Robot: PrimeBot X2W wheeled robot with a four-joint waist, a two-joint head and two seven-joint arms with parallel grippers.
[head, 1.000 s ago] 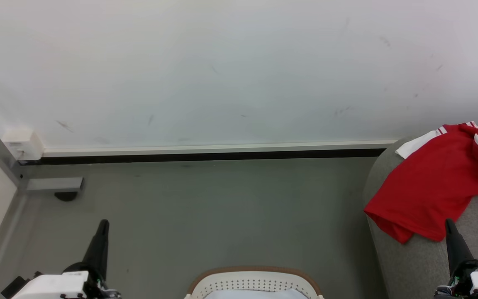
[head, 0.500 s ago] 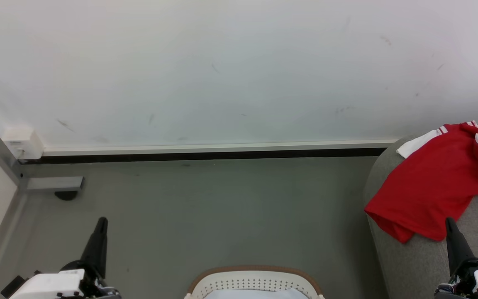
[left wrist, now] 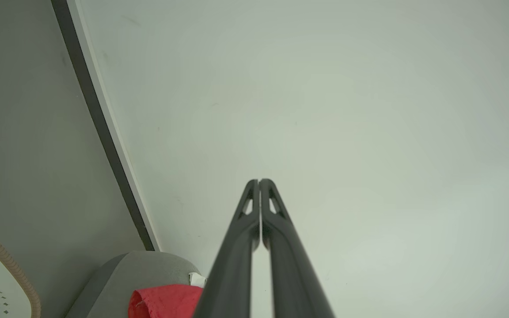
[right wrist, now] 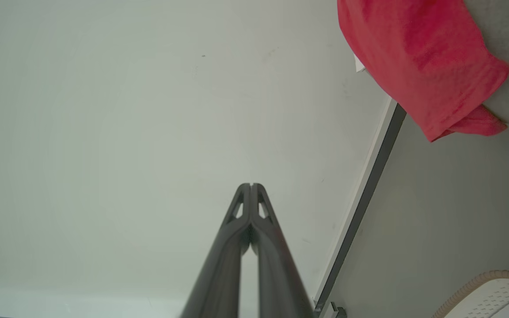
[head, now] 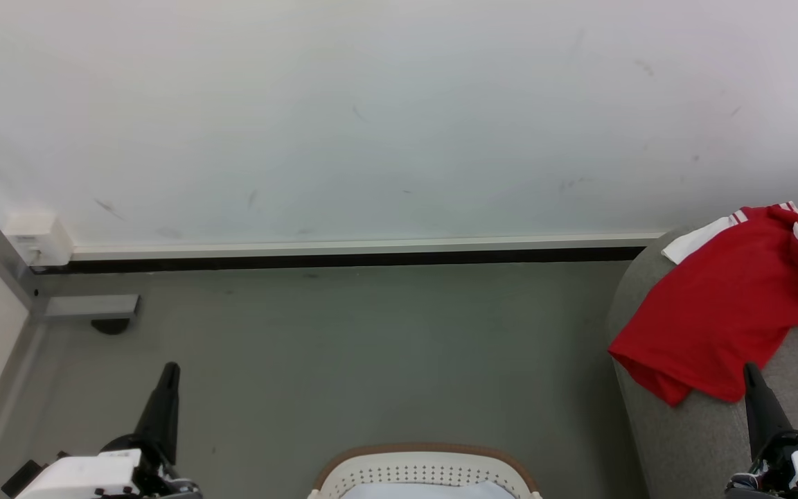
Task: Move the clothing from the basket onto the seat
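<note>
Head view: clothing drapes seat just beyond closed right gripper; left gripper, closed, well apart.

wall: white, scuffed | skirting: white over black | floor: grey | box: white, at skirting's left end

Left tool closed and empty, fingers raised, right tool likewise

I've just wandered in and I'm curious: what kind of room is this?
Probably a test room staged like a home corner: a grey sofa with red clothing on it, a laundry basket on the floor, and a bare, scuffed white wall.
</note>
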